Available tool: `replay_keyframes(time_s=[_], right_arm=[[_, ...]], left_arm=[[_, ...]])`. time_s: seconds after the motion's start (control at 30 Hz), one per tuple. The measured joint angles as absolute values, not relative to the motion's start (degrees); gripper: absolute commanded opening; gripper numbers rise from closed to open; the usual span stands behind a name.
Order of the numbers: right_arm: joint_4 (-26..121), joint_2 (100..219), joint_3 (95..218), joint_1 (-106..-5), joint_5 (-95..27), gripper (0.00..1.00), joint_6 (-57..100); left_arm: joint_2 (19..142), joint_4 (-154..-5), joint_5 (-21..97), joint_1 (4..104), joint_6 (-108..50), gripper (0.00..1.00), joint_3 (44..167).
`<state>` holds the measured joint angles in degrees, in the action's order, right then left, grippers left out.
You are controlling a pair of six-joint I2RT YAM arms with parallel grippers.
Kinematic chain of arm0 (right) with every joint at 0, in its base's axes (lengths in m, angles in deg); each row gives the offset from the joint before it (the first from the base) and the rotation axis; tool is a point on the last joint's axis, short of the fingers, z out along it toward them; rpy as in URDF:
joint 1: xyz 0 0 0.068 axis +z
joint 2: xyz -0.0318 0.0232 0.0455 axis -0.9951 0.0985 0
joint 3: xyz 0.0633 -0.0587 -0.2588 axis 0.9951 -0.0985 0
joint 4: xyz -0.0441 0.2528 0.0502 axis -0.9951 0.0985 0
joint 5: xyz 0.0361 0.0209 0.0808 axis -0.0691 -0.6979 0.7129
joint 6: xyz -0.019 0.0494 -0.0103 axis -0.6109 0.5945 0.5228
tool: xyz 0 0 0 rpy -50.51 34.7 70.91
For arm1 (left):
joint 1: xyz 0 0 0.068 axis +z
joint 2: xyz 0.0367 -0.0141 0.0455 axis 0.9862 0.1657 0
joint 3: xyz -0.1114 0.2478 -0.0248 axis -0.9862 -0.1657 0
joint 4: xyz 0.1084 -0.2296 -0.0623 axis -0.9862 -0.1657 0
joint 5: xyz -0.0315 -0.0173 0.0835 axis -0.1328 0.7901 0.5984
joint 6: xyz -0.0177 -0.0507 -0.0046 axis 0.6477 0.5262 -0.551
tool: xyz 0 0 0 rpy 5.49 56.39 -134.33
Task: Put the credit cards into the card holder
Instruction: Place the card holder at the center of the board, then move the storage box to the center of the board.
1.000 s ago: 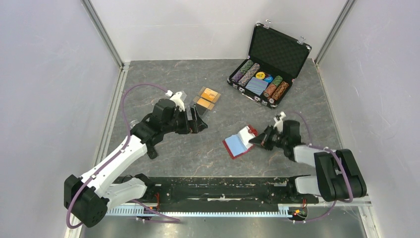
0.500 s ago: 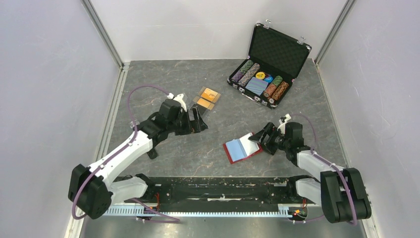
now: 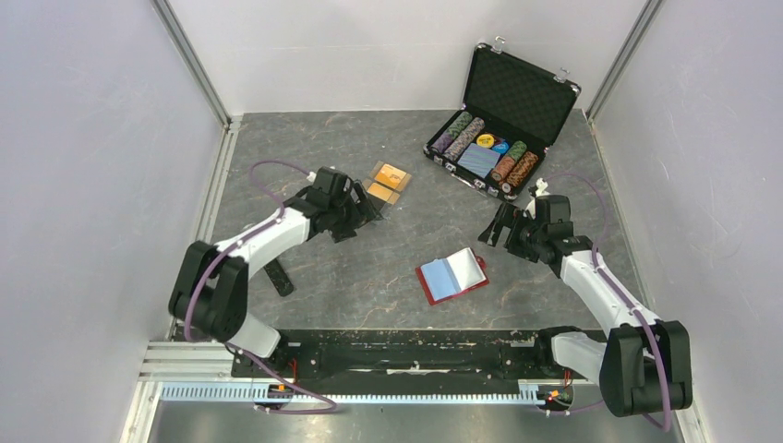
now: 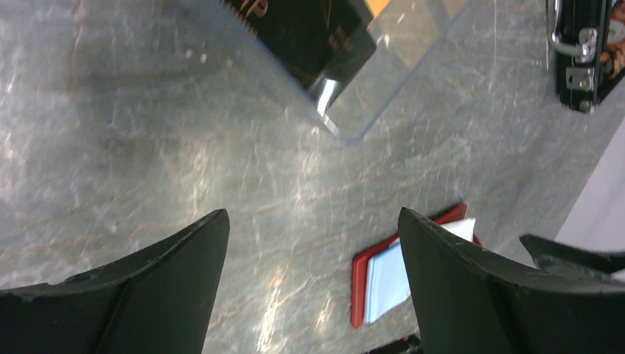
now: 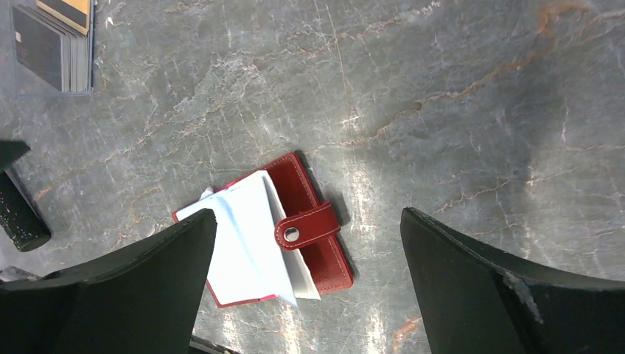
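The credit cards [image 3: 388,181] sit in a clear tray [image 4: 398,66] toward the far left of the counter [image 3: 305,138], orange faces up in the overhead view. A black card shows through the plastic in the left wrist view. The left hand [image 3: 358,205] is just beside the tray's near-left side, released, its fingers spread wide with nothing between them. From its own camera the tray's corner lies ahead of the gap and a little off to one side. The cards are therefore just in front of this hand but not yet between its fingers.

The card holder [image 3: 451,275] lies open on the counter near the middle, pale lining up and snap tab [image 5: 308,225] folded over on the side toward the right arm. Its long axis runs roughly across the counter, slightly tilted. The right hand [image 3: 504,227] hovers apart from it, up and to the far right, also released and empty.

The deciding relation is that the cards lie on the left arm's side, well apart from the holder, which is nearer the right hand. The likely next move is for the left hand to close on a card's edge and carry it rightward and nearer to the open holder. The tray wall between finger and card could make that pinch awkward
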<state>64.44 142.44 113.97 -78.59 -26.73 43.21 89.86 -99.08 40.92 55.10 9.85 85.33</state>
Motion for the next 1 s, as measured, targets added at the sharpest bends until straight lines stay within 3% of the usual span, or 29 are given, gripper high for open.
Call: replay_keyframes(time_s=[0.4, 0.57, 0.63, 0.77, 1.0], right_arm=[[68.57, 142.46, 115.69, -78.59, -25.83, 0.98, 38.60], [68.87, 142.46, 115.80, -78.59, -24.91, 0.98, 37.64], [69.35, 142.51, 116.35, -78.59, -24.72, 0.98, 37.22], [70.12, 143.23, 118.71, -78.59, -24.17, 0.98, 36.33], [70.14, 145.63, 121.62, -78.59, -22.31, 0.98, 36.08]], left_arm=[[102.53, -99.19, 46.47, 56.28, 10.87, 0.70, 97.67], [105.55, -99.70, 46.71, 57.65, 10.85, 0.52, 98.64], [107.10, -100.07, 46.69, 58.02, 10.76, 0.49, 98.85], [108.76, -100.24, 45.99, 58.48, 10.59, 0.27, 99.10], [108.06, -101.44, 46.87, 58.96, 7.66, 0.19, 99.47]])
